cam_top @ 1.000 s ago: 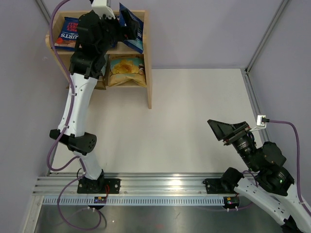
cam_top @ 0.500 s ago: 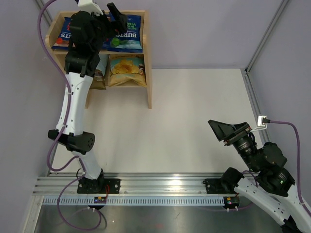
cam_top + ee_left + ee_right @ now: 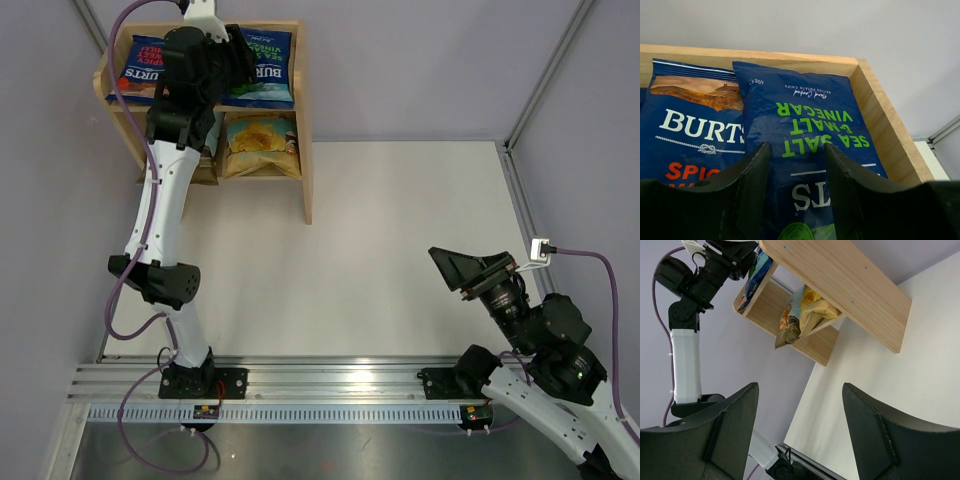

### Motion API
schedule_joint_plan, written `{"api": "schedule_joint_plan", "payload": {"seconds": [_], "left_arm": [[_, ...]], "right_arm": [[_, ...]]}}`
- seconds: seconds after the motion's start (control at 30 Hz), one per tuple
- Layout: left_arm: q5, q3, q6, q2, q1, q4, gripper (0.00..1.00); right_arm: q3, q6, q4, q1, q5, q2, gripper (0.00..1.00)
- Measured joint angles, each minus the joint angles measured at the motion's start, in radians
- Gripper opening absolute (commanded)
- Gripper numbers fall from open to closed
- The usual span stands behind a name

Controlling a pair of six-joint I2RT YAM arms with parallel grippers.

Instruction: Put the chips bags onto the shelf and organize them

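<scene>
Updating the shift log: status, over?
Left gripper open, over green-lettered bag flat atop shelf. Right gripper open, empty, away from shelf. Nothing blocking.

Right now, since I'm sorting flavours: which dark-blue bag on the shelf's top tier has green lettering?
The right-hand bag, nearest the shelf's right rim, printed Sea Salt & Malt Vinegar; the left-hand bag beside it has white and red lettering.

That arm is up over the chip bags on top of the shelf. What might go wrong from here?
The left gripper hangs right over the green-lettered bag, fingers apart. Pulling away, it may catch the bag and drag it. That bag overlaps the red-lettered bag at its edge, so a tug could shift both on the shelf.
</scene>
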Motion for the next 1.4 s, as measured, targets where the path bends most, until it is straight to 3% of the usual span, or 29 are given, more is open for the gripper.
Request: {"api": "schedule_joint_plan", "payload": {"seconds": [0.37,0.6,0.73,0.77,0.83,0.87,1.23,1.4], "left_arm": [[0.135,0.0,0.01,0.036,0.032,0.005,0.47],[0.16,0.0,0.003,0.052,0.033,0.016,0.52],[0.169,0.0,-0.01,0.05,0.033,0.024,0.68],[0.169,0.0,-0.014,0.047,0.033,0.024,0.79],[0.164,0.0,-0.019,0.037,0.033,0.024,0.88],[0.157,0.0,-0.025,0.03,0.034,0.024,0.99],[0.096,-0.015,-0.061,-0.151,0.097,-0.045,0.99],[0.045,-0.246,-0.061,-0.392,0.095,-0.103,0.99]], "right_arm": [[0.0,-0.012,-0.006,0.0,0.012,-0.027,0.76],[0.0,-0.021,-0.027,0.0,0.02,-0.027,0.76],[0.0,-0.031,-0.027,0.0,0.021,-0.022,0.76],[0.0,-0.034,-0.028,0.0,0.021,-0.016,0.76],[0.01,-0.05,-0.042,0.0,0.022,0.01,0.77],[0.022,-0.061,-0.053,0.0,0.02,0.034,0.77],[0.182,-0.245,-0.149,0.0,-0.035,0.36,0.83],[0.261,-0.309,-0.218,0.0,0.027,0.465,0.84]]}}
